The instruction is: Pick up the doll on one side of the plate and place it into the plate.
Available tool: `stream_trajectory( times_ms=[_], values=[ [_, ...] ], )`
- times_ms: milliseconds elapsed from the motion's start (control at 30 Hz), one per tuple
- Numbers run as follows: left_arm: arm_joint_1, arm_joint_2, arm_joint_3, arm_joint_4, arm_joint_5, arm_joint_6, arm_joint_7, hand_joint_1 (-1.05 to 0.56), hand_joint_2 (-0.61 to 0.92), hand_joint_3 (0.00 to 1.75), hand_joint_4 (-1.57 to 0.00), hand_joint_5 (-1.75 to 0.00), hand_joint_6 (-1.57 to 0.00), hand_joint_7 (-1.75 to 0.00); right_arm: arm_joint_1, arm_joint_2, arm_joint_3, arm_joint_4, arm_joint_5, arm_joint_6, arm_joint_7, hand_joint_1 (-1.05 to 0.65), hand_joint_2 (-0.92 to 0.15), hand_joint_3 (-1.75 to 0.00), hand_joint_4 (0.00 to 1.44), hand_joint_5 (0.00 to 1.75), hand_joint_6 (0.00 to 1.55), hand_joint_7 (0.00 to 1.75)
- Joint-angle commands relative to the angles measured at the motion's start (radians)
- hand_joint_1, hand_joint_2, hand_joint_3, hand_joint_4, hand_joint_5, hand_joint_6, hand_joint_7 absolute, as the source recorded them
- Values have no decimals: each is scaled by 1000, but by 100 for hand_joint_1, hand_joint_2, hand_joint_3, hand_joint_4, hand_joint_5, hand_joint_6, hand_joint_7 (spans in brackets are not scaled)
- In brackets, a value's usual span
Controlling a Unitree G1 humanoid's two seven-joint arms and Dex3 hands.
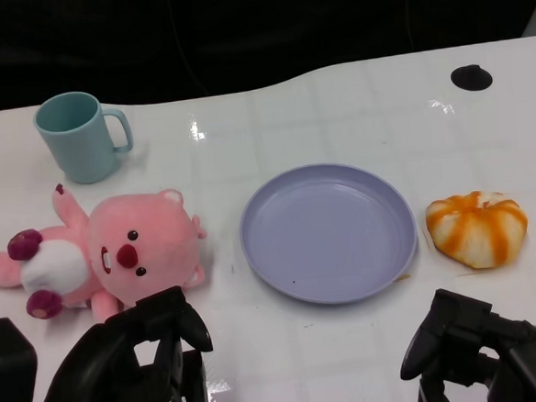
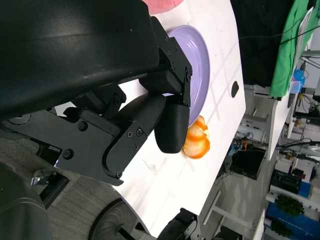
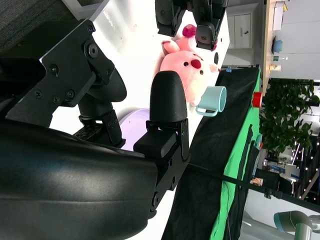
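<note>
Here, one pink doll (image 1: 106, 254) left of one plate (image 1: 328, 232), one mug (image 1: 81, 136), one orange bun (image 1: 477, 228); left hand (image 1: 137, 371), right hand (image 1: 486, 351) both nearly closed, empty

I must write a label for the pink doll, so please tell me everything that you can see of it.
The pink doll is a plush animal with a big round head, dark eyes, a red nose, a white belly and dark maroon paws. It looks soft and fuzzy. It lies on the white table, left of the purple plate and apart from it. The left hand is near, not touching it.
</note>
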Motion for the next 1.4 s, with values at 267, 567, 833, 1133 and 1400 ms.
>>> stream_trajectory(
  times_ms=[267,567,833,1133,1400],
  values=[
    [-6,11,9,4,4,-6,-2,-10,45,138,-90,-175,-76,-166,-2,-6,-12,-2,5,-7,0,11,-42,-138,67,175,59,154],
    [-7,14,9,6,5,-6,-5,-9,45,139,-90,-175,-76,-166,-1,-8,-14,-2,3,-8,0,12,-43,-137,67,175,59,154],
    [-6,13,11,7,3,-3,-3,-10,44,138,-90,-175,-76,-166,-2,-8,-16,2,6,-10,2,12,-43,-136,67,175,59,154],
    [-2,8,14,9,0,-19,-8,-9,45,138,-90,-175,-76,-164,1,-7,-16,-1,5,-9,1,12,-43,-135,67,175,59,154],
    [18,-16,18,-28,23,-97,14,-24,44,114,-70,-131,-74,-85,1,-7,-18,-2,2,-6,1,10,-43,-136,67,175,59,154]
  ],
)
